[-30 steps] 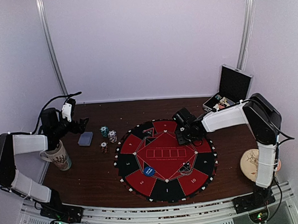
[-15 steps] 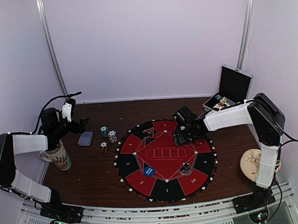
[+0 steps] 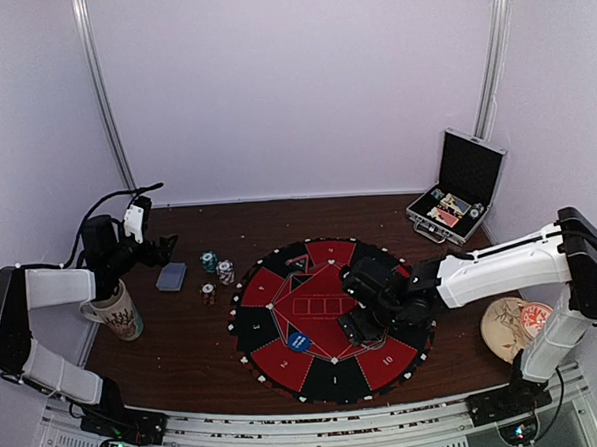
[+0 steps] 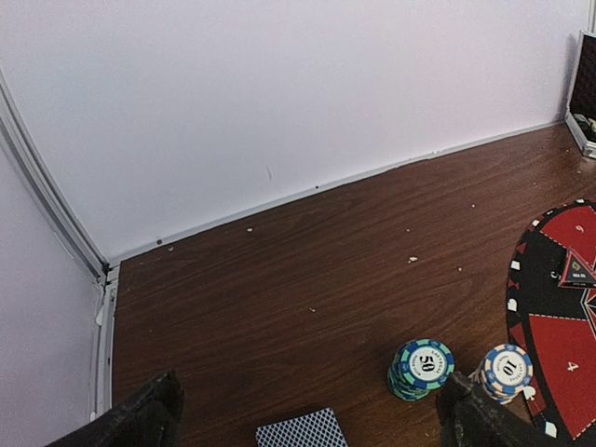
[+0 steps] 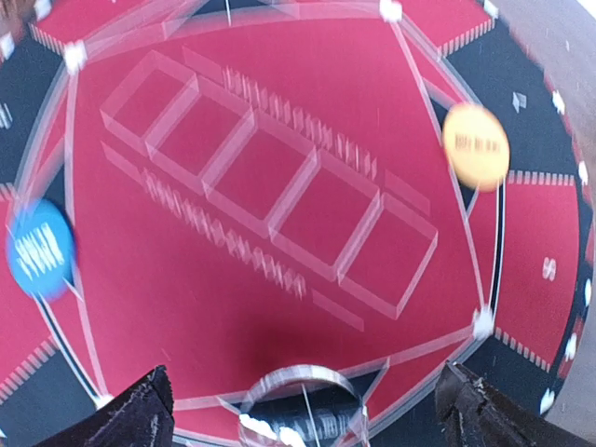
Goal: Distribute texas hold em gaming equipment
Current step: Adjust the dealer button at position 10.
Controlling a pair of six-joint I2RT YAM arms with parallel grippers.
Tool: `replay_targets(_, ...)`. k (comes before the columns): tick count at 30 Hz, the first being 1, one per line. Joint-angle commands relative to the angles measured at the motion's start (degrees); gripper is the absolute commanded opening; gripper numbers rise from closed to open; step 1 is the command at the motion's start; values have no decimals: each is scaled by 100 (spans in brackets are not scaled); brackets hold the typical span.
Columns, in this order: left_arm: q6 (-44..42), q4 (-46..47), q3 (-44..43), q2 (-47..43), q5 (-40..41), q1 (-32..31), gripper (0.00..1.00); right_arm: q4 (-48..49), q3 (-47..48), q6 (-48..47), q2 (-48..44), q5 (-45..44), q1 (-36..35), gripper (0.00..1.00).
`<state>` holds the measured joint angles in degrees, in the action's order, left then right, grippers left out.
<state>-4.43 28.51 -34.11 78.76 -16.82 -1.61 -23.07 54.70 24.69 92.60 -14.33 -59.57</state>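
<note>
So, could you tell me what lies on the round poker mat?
A blue button disc and an orange button disc. From above, the right arm covers part of the mat.

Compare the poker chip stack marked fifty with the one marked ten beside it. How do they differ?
Number: the 50 stack shows 50 on top, the 10 stack shows 10.
Colour: the 50 stack is green and blue, the 10 stack pale blue and white.
Place: the 10 stack stands close beside the mat, the 50 stack farther from it.
Both stand upright on the wooden table, off the mat.
</note>
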Motion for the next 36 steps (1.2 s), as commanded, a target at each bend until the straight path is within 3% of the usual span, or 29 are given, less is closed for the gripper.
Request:
replay_targets(1,-34,107,-136,-98,34,-25,98,-329,-204,279,21,-500,-221,100)
replay_targets(18,-40,118,-155,-19,47,-28,98,-441,-539,309,329,-619,-250,100)
replay_targets(36,-44,107,-158,-10,64,-26,98,-821,-152,178,404,-1370,-104,100)
